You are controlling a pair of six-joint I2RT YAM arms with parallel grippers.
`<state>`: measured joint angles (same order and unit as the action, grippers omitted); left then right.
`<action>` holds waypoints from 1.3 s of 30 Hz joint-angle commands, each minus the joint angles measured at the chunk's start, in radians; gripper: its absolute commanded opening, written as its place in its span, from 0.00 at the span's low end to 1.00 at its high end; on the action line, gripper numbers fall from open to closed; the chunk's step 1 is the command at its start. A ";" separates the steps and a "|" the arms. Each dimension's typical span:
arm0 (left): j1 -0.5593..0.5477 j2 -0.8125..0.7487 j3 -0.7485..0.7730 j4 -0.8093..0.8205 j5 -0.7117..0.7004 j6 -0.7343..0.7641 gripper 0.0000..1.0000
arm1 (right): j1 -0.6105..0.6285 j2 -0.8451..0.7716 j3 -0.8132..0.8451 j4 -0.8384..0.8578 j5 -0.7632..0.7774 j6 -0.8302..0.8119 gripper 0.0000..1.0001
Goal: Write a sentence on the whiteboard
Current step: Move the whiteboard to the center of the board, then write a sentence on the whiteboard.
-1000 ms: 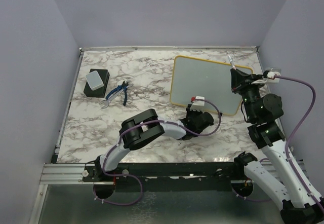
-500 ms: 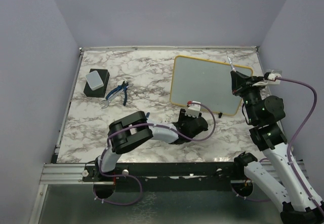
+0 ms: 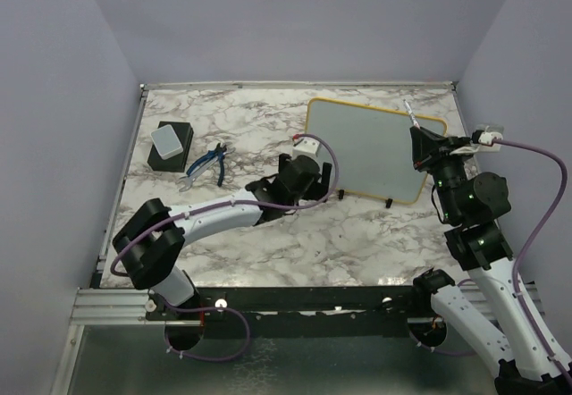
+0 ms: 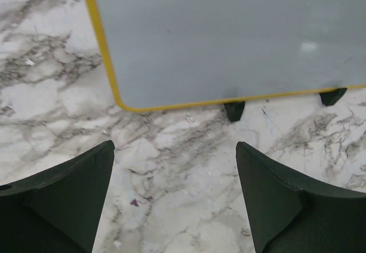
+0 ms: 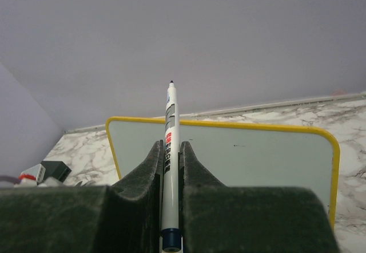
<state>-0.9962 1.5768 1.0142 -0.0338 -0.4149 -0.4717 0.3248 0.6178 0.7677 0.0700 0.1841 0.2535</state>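
The whiteboard (image 3: 366, 149) lies at the back right of the marble table, yellow-framed, with two small black feet along its near edge. Its face looks blank, and the sentence does not show in any view. My left gripper (image 3: 315, 189) hovers just off the board's near-left corner, open wide, with only bare marble between its fingers (image 4: 68, 190). The left wrist view shows that corner of the whiteboard (image 4: 229, 41) ahead. My right gripper (image 3: 418, 138) is over the board's right edge, shut on a white marker (image 5: 170, 127) whose tip points up toward the back wall, with the whiteboard (image 5: 246, 161) behind it.
A black eraser block with a grey top (image 3: 169, 145) sits at the left of the table, with blue-handled pliers (image 3: 206, 164) beside it. Walls close in the table on three sides. The right arm's purple cable arcs over the table's right edge.
My left gripper has opened, let go of the whiteboard's near edge, and drawn back to the left. The board's feet now show. The right arm has barely moved.
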 commanded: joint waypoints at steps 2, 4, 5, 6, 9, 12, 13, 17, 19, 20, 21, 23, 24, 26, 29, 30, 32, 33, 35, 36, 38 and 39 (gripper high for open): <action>0.163 -0.065 0.022 0.055 0.339 0.133 0.89 | -0.007 0.008 0.024 -0.024 -0.029 -0.007 0.01; 0.219 -0.071 0.024 0.105 0.409 0.133 0.90 | -0.007 0.010 0.027 -0.025 -0.029 -0.007 0.01; 0.240 -0.071 0.025 0.124 0.440 0.142 0.90 | -0.008 0.010 0.026 -0.026 -0.028 -0.007 0.01; 0.258 -0.068 0.027 0.145 0.469 0.156 0.91 | -0.007 0.011 0.026 -0.027 -0.028 -0.007 0.01; 0.290 -0.036 0.033 0.203 0.522 0.189 0.91 | -0.007 0.012 0.024 -0.026 -0.029 -0.005 0.01; 0.325 -0.003 0.028 0.263 0.552 0.187 0.91 | -0.008 0.017 0.027 -0.027 -0.031 -0.006 0.01; 0.332 0.005 0.026 0.280 0.554 0.189 0.91 | -0.007 0.019 0.030 -0.029 -0.031 -0.008 0.01; 0.348 0.048 0.038 0.325 0.560 0.200 0.92 | -0.007 0.016 0.029 -0.030 -0.030 -0.009 0.01; 0.349 0.080 0.058 0.326 0.576 0.213 0.91 | -0.007 0.017 0.026 -0.026 -0.030 -0.008 0.01; 0.349 0.096 0.069 0.327 0.579 0.217 0.91 | -0.008 0.019 0.026 -0.025 -0.030 -0.009 0.01; 0.350 0.108 0.076 0.328 0.577 0.219 0.91 | -0.007 0.020 0.028 -0.025 -0.030 -0.009 0.01; 0.349 0.124 0.086 0.332 0.570 0.226 0.91 | -0.007 0.020 0.028 -0.026 -0.029 -0.010 0.01; 0.349 0.131 0.089 0.337 0.567 0.227 0.91 | -0.007 0.020 0.028 -0.027 -0.028 -0.012 0.01; 0.349 0.141 0.094 0.343 0.573 0.223 0.91 | -0.007 0.020 0.026 -0.027 -0.025 -0.013 0.01; 0.346 0.152 0.105 0.352 0.601 0.211 0.91 | -0.008 0.022 0.026 -0.026 -0.025 -0.013 0.01; 0.344 0.153 0.106 0.355 0.605 0.208 0.91 | -0.008 0.023 0.027 -0.025 -0.025 -0.011 0.01; 0.338 0.151 0.107 0.357 0.608 0.206 0.91 | -0.008 0.023 0.024 -0.024 -0.025 -0.012 0.01; 0.335 0.150 0.107 0.359 0.608 0.203 0.91 | -0.007 0.023 0.024 -0.024 -0.025 -0.014 0.01; 0.327 0.151 0.109 0.363 0.614 0.200 0.91 | -0.008 0.025 0.023 -0.023 -0.024 -0.013 0.01; 0.323 0.153 0.110 0.364 0.618 0.199 0.91 | -0.008 0.025 0.023 -0.022 -0.025 -0.012 0.01; 0.311 0.160 0.115 0.366 0.623 0.200 0.91 | -0.007 0.026 0.022 -0.022 -0.025 -0.012 0.01; 0.308 0.168 0.117 0.366 0.626 0.202 0.91 | -0.007 0.026 0.024 -0.022 -0.025 -0.011 0.01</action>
<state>-0.6647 1.7229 1.0973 0.2951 0.1635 -0.2684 0.3248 0.6415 0.7677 0.0578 0.1703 0.2531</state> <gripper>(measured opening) 0.909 0.100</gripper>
